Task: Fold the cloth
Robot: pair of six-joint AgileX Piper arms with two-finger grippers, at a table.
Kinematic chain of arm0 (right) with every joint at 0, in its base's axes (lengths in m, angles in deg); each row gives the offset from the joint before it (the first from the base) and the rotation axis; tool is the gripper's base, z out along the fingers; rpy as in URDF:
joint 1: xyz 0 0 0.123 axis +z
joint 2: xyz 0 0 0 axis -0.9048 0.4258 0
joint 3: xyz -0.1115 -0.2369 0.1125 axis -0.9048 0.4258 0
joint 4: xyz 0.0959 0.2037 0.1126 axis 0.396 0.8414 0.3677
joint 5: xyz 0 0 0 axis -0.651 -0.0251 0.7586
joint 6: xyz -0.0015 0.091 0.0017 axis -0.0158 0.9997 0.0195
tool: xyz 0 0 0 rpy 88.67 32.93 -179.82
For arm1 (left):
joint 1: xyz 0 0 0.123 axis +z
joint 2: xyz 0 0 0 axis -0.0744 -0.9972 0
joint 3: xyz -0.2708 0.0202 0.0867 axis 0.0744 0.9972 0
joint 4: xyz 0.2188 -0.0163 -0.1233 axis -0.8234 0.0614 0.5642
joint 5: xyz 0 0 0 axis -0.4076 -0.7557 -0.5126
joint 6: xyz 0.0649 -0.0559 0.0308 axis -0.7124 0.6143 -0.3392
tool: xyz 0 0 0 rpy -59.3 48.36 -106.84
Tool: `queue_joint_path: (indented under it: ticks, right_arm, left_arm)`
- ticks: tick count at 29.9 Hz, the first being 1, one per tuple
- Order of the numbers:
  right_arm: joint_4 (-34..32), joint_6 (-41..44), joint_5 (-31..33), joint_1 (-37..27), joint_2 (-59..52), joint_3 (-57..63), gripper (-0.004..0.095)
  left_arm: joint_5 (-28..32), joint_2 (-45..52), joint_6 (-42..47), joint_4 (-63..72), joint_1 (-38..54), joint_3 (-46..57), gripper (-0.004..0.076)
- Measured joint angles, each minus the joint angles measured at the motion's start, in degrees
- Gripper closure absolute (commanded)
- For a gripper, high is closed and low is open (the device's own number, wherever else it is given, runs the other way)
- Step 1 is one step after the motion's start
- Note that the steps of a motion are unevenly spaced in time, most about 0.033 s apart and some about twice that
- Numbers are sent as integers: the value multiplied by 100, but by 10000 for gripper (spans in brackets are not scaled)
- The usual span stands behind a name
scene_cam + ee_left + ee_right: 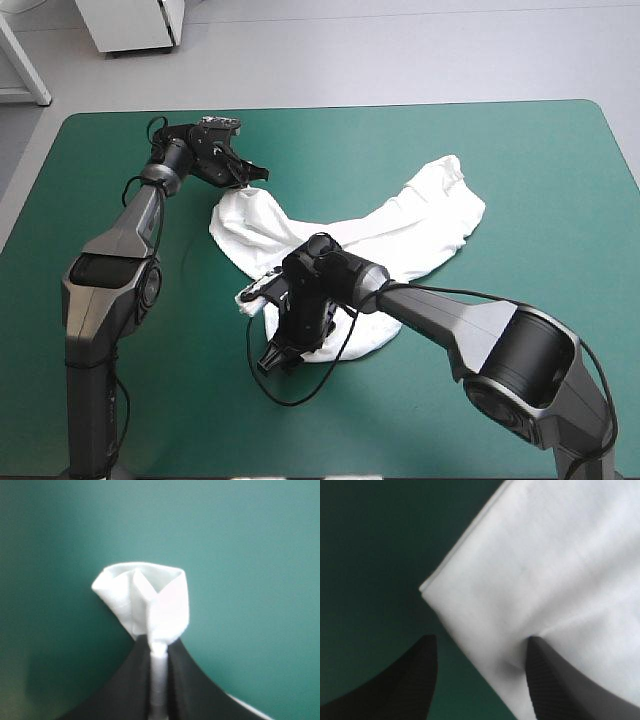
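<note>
White, limp and light, the short-sleeved T-shirt (420, 215) likely handles best pinched at corners. Toward the near edge of the teal-green worktop (540, 150), the right black-fingered tool (481, 638) stands released astride one folded corner. The shirt's bent long axis crosses mid-worktop toward the far right, and at its far-left end the left tool (157, 642) is clenched on it.

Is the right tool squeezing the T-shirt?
No, the right tool is open, its fingers standing apart with the T-shirt corner between them.
</note>
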Motion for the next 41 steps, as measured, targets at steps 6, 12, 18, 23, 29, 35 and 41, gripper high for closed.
queue_joint_path:
  ticks: [6,12,18,23,29,35,41]
  right_arm:
    - [-377,195,137,53,120,-79,918]
    - [-536,224,175,177,120,-87,927]
    - [-848,359,239,263,-65,-41,927]
    - [-1318,593,444,283,-678,30,927]
    - [-1930,821,531,178,-1576,-270,927]
    - [-2865,1047,621,148,-2174,-908,927]
    - [-3848,1082,674,146,-2655,-1823,927]
  left_arm:
    - [77,-7,7,95,0,0,733]
    - [113,-15,7,169,0,0,733]
    - [-36,-9,63,448,0,0,733]
    - [-567,72,83,617,-18,-299,733]
    - [-1273,457,65,617,-18,-1327,733]
    - [-1845,971,65,617,-18,-2579,733]
    - [-1865,1694,81,623,-18,-3487,733]
